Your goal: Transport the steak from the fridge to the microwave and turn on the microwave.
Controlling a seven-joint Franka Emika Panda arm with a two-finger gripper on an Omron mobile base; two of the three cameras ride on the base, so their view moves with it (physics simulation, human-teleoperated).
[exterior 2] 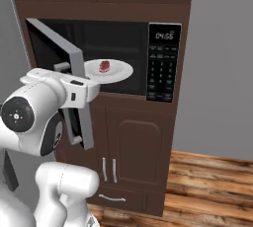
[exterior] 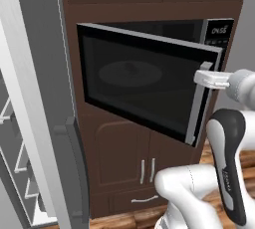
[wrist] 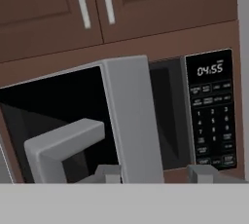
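One tall light grey speckled fridge (exterior: 35,73) stands left of the wide black built-in microwave (exterior: 149,39), w/ its dark vertical handle (exterior: 74,163) low down and grey shelves (exterior: 15,163) at far left. Microwave's dark glass door (exterior: 139,83) hangs part open, hinged at left, silver edge swung out toward the arm. White two-finger gripper (exterior: 204,77) sits at that free edge. In hand view the gripper (wrist: 155,172) has fingertips (wrist: 108,172) apart w/ the door (wrist: 131,116) edge between them; can't tell if it's clamped or loose. Inside the microwave (exterior 2: 123,38), behind the door (exterior 2: 74,58), the small red steak (exterior 2: 104,66) lies on a round white plate (exterior 2: 121,70). Right of the opening: black keypad (exterior 2: 163,63).
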